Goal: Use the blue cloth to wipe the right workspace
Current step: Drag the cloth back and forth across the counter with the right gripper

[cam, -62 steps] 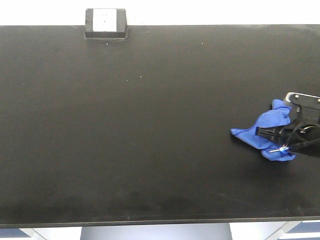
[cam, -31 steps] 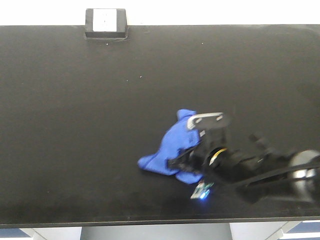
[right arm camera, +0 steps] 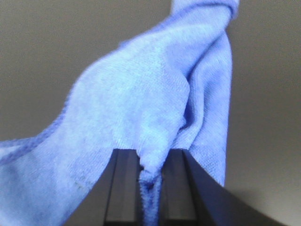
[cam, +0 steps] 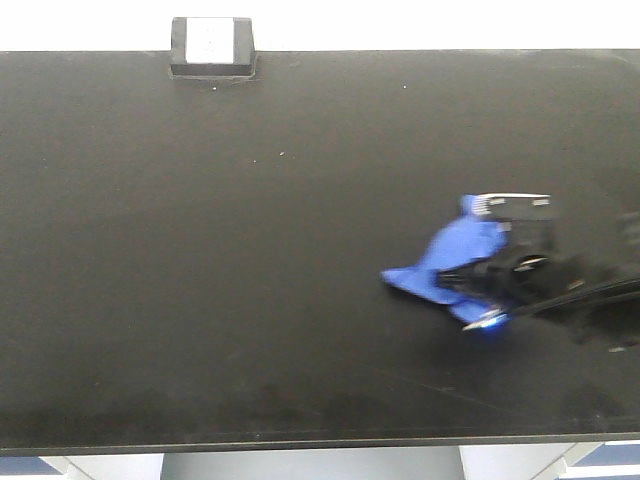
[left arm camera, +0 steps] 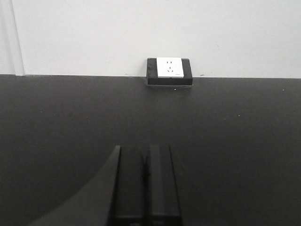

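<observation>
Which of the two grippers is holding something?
The right gripper: its jaws pinch a fold of the blue cloth. The left gripper is shut on nothing above the bare black benchtop.

No readable text, label or number anywhere.

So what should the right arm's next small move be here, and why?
Probably another sweep leftward across the black benchtop: the right gripper is pinching the blue cloth flat on the right side, and plenty of surface lies beyond it.
</observation>
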You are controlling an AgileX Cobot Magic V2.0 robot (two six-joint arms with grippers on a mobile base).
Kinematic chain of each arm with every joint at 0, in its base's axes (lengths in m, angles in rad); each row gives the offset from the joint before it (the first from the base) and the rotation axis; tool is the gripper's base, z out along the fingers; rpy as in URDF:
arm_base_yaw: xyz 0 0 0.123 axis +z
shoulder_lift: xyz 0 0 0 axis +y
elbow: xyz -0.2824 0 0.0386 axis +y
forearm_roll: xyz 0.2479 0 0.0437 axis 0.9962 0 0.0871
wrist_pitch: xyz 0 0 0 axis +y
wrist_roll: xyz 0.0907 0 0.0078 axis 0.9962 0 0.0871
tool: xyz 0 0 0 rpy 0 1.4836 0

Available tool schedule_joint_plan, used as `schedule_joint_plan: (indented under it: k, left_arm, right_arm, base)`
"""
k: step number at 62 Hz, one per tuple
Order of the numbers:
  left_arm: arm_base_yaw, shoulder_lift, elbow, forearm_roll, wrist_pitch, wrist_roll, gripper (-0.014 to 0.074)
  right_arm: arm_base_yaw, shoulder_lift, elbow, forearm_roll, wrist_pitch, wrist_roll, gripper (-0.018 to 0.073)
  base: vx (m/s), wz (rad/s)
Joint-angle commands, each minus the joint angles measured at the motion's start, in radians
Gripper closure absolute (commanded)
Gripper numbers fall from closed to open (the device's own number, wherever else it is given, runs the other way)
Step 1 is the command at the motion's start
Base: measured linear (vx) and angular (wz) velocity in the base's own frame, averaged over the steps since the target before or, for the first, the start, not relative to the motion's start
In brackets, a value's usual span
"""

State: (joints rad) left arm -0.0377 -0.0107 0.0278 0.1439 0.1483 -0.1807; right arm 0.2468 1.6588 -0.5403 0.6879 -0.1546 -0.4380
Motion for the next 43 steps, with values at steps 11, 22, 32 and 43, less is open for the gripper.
schedule_joint_plan:
  k: [11,22,32,43]
  left_arm:
    - [-0.005,-0.015,0.030,0.001,-0.080,-0.008,0.0602]
    - [-0.005,-0.015,0.030,0.001,-0.080,-0.008,0.0602]
    - [-0.005,-0.015,0.030,0.001,-0.080,-0.008,0.0602]
    - [-0.005,-0.015,0.030,0.001,-0.080,-0.008,0.0602]
  right_arm:
    - [-0.116,-0.139,-0.006,0.044,0.083,-0.087,0.0540]
    - [-0.116,-0.200,-0.006,0.040,0.085,-0.224,0.0503]
    - [-0.116,-0.248,-0.006,0.043,0.117,-0.319,0.0400]
    - [-0.116,-0.261,-0.006,0.062,0.117,-0.305,0.0192]
  base:
    - [0.00,0.00]
    - [0.00,0.00]
    - [0.00,0.00]
    - [0.00,0.00]
